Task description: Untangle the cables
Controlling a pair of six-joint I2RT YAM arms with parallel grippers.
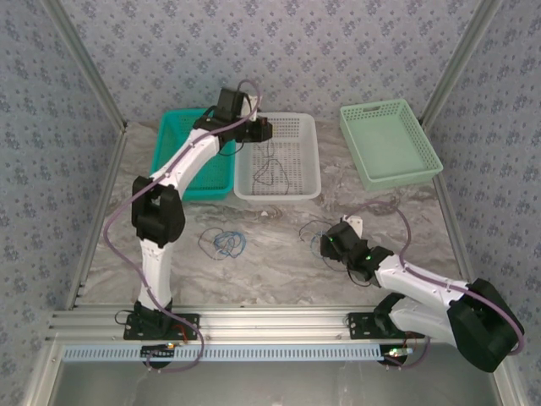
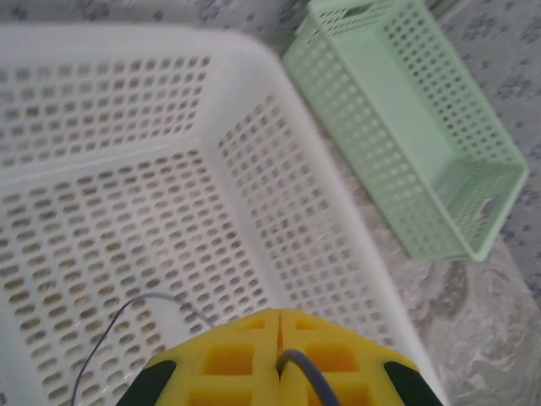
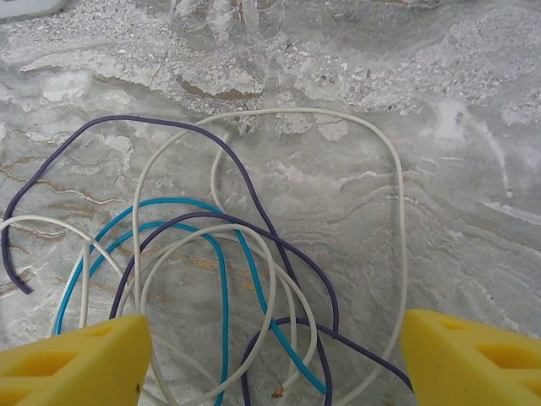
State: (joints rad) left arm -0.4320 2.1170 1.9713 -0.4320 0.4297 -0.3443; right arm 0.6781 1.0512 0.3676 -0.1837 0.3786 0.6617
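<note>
My L gripper point(image 2: 279, 317) is clamped on a grey cable point(image 2: 296, 364) above the white basket point(image 2: 254, 51), R gripper point(image 3: 275, 364) gapes over the tangle point(image 3: 228, 245) nearer the tabletop's point(image 1: 279, 262) right edge (purple, blue, whitish), so closing there prob grabs several strands & tightens knots.

White, blue, purple cables point(image 3: 223, 296); grey marbled table point(image 3: 473, 127).

Three baskets line the far side, teal basket point(image 1: 173, 139), white basket point(image 1: 279, 194) and green basket point(image 1: 385, 144), with a bare strip of table point(image 1: 336, 169) between the last two. The left arm point(image 1: 190, 161) slants over the teal one, and the left gripper point(image 2: 279, 326), pinched on a grey cable point(image 2: 297, 368), hangs above the white basket's floor. Loose cables point(image 3: 211, 254) sprawl between the right gripper point(image 3: 275, 355) and its wide-apart fingers — bare table lies to their right
</note>
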